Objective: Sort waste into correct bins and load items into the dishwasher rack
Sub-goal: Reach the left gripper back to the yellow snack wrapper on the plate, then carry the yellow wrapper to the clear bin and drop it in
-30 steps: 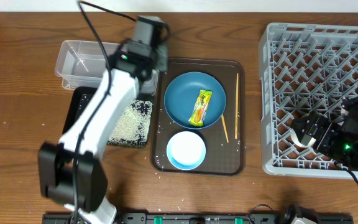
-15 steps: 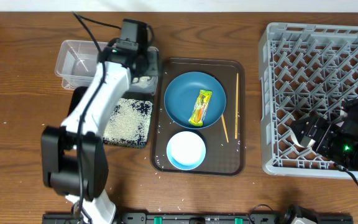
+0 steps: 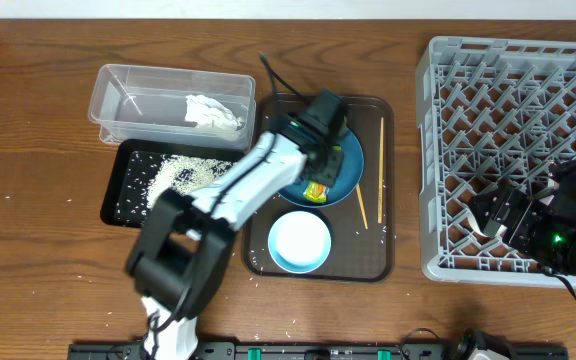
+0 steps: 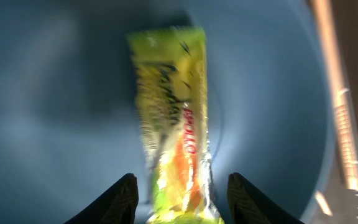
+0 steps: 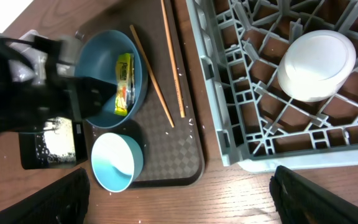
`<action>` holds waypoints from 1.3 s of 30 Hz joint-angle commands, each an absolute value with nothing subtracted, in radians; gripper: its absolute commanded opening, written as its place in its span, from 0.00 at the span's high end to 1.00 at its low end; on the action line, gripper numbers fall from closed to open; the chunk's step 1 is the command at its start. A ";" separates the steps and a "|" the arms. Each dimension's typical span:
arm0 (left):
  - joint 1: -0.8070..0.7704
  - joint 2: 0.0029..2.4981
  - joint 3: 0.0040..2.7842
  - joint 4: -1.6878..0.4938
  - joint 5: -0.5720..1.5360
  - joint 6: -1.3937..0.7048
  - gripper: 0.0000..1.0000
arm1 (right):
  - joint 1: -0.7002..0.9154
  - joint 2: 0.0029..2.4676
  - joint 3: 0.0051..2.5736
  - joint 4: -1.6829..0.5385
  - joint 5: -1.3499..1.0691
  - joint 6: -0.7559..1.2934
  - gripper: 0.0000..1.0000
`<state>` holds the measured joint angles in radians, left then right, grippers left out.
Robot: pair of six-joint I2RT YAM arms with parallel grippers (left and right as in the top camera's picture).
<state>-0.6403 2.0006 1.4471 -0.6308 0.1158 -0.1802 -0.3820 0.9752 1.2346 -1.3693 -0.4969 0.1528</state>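
Note:
On the blue plate (image 3: 343, 172) lies the yellow-green snack wrapper (image 4: 173, 124), and my left gripper (image 4: 179, 205) hangs low over its near end. It is open, with a dark finger (image 4: 120, 202) on each side and a gap to the foil. From overhead the left gripper (image 3: 323, 145) covers most of the plate. The crumpled tissue (image 3: 213, 112) sits in the clear tub (image 3: 128, 95). Rice (image 3: 178, 175) is spread in the black tray (image 3: 118, 200). My right gripper (image 5: 180, 177) is open and empty by the rack (image 3: 518, 120), where a white bowl (image 5: 316, 65) rests upside down.
The brown serving tray (image 3: 378, 262) also carries a pale-blue bowl (image 3: 300, 241) and two chopsticks (image 3: 381, 170) to the right of the plate. A few stray rice grains (image 3: 268, 278) dot the tray and the table in front of it.
My left arm swung from the clear tub to the blue plate. Its gripper opened and the tissue now lies in the tub. The right arm has not moved.

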 commanded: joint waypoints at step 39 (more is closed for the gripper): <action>-0.211 1.827 1.580 -0.650 0.008 -0.207 0.23 | -0.373 0.975 1.246 -1.387 -0.494 0.157 0.07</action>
